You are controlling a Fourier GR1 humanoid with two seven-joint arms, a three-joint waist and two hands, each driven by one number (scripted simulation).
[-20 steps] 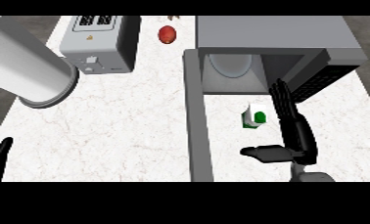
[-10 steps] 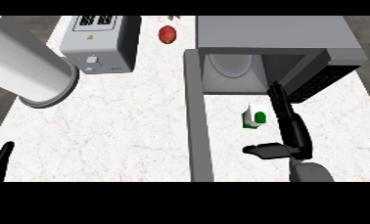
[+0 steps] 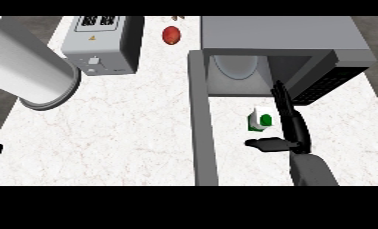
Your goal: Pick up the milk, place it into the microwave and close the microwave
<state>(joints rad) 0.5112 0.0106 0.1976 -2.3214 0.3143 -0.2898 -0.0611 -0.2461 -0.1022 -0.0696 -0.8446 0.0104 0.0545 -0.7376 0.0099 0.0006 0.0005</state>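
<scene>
Right black hand (image 3: 293,129) open, fingers straight, thumb spread, just beside small white-and-green milk carton (image 3: 261,120), holding nothing; placed so for gripping. Grey microwave (image 3: 280,38) open, ready for receiving.

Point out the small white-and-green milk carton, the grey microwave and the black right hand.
white-and-green milk carton (image 3: 261,120), head view, its green-marked top.
grey microwave (image 3: 277,32), head view, its flat roof.
black right hand (image 3: 295,132), head view, its palm.

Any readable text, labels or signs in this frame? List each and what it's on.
No words or numbers can be read.
Toaster: a small triangular warning sign on its top, plus dark marks near the lever, too small to read.
Milk carton: a green round patch, no legible lettering.
Microwave: no visible text.
</scene>
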